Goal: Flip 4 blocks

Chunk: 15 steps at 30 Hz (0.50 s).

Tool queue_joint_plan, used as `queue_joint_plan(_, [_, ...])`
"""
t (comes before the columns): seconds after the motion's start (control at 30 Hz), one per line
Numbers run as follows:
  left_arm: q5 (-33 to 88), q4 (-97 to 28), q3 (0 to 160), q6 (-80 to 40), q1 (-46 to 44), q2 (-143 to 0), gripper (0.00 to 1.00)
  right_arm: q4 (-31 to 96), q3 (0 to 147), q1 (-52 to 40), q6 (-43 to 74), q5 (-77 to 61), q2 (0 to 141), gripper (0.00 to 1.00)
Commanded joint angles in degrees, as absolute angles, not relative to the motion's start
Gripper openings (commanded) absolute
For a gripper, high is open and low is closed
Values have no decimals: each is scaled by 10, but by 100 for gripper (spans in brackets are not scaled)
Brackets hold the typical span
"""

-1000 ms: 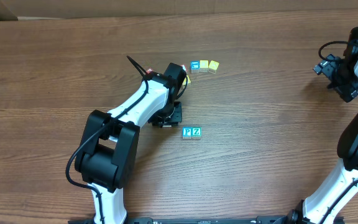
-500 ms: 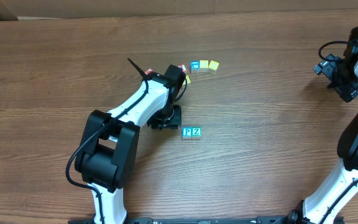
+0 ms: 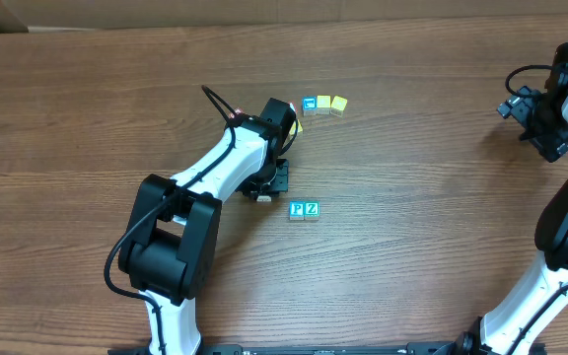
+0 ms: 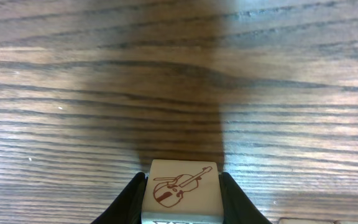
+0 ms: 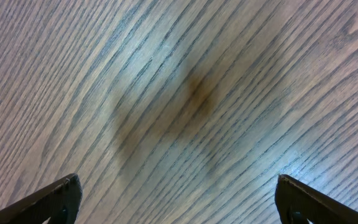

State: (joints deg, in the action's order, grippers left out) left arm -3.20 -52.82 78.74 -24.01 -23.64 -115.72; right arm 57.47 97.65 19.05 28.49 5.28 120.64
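Overhead: left gripper (image 3: 264, 189) near centre, nose down on a white block (image 3: 261, 196). P block (image 3: 297, 209) and Z block (image 3: 312, 208) touching side by side, near, at its 4 o'clock. Blue cube (image 3: 310, 104) and yellow cubes (image 3: 323, 103) in a row at its 1 o'clock. Right gripper (image 3: 542, 133) far off at 3 o'clock, over bare table (image 3: 412, 247).

Left wrist: narrow grip, fingers (image 4: 127, 202) pressed on both flanks of the white block, violin face toward the camera, at 6 o'clock of the view. Resting on the wood or just off it, cannot tell which.

Right wrist: jaws spread wide at 7 and 5 o'clock, nothing between, wood grain only.

Handling, as a guess: light, rigid wood with smooth printed faces, likely to slip under a weak pinch. Best taken on two opposite flat flanks, square and centred, never on corners. To flip, roll over one edge.
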Motion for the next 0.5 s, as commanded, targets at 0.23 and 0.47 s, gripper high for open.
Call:
queue_joint_plan(0.23, [50, -569, 786, -242, -241, -1162, 24, 571, 987, 189, 284, 52, 1201, 100])
queue_joint_plan(0.47, [60, -590, 786, -242, -242, -1162, 24, 571, 987, 189, 284, 52, 1201, 100])
